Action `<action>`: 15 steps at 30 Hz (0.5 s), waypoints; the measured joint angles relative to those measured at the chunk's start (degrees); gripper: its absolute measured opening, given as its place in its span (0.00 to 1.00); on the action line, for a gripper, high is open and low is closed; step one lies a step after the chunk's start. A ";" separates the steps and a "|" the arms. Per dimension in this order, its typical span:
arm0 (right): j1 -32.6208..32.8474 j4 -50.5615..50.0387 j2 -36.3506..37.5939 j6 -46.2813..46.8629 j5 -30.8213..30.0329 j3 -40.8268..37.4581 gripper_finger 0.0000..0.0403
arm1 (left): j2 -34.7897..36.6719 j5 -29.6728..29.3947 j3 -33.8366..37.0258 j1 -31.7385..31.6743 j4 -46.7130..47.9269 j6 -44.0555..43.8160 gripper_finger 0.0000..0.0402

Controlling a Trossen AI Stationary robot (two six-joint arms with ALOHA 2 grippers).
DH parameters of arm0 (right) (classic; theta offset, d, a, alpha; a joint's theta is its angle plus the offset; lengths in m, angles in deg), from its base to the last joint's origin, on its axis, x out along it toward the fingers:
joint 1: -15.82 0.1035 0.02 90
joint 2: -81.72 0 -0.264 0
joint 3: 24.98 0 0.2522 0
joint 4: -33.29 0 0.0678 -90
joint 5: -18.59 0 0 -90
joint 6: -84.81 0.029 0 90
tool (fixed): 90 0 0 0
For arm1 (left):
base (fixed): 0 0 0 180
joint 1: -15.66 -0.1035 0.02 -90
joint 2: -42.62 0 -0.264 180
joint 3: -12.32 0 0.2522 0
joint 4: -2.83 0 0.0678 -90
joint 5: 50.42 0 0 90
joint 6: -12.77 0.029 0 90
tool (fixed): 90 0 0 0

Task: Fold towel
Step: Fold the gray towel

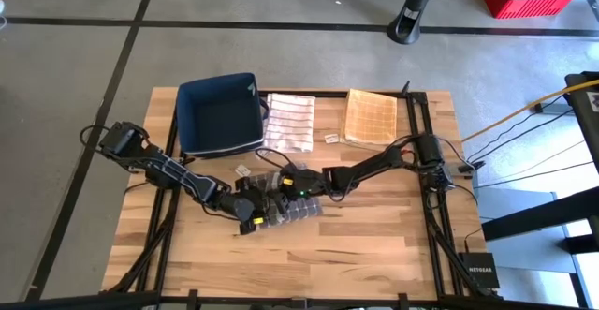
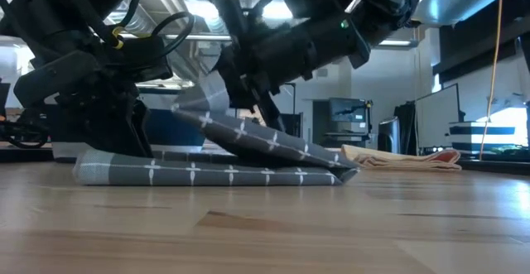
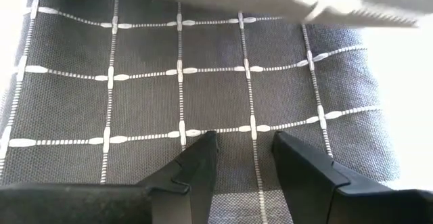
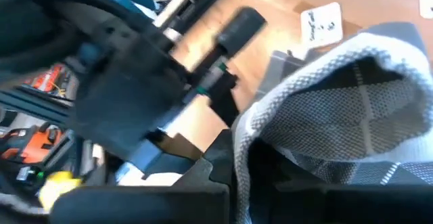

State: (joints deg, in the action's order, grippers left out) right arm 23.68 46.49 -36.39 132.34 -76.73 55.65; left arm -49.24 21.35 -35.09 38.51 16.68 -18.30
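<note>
Wooden table [image 1: 374, 244]: right end effector [image 1: 284, 183] lifts towel [image 2: 248, 154].

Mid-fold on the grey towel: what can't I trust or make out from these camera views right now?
- High view: the grey towel is mostly covered by both arms; its outline is unclear.
- Low view: the left claw sits in dark shadow; its contact with the towel is hidden.
- Left wrist view: mostly cloth fills it; some of the towel's edges are cut off.
- Right wrist view: the left arm is blurred, and the raised fold hides the table beyond.

Both arms meet mid-table, left gripper [image 1: 255, 214] jaws parted, right gripper [image 1: 284, 184] jaws clamped.
</note>
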 joint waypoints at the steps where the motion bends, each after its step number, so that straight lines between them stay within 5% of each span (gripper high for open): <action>1: 0.00 0.09 -0.47 0.00 0.13 0.00 0.05 | 0.00 -0.02 0.00 0.00 0.00 0.00 0.35; 15: 0.00 0.27 -3.33 -0.43 1.52 2.84 0.05 | -0.02 -0.02 0.00 -0.02 0.07 0.17 0.35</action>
State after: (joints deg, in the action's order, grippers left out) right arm 23.68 46.76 -39.73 131.90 -75.21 58.49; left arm -49.26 21.32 -35.09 38.49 16.75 -18.12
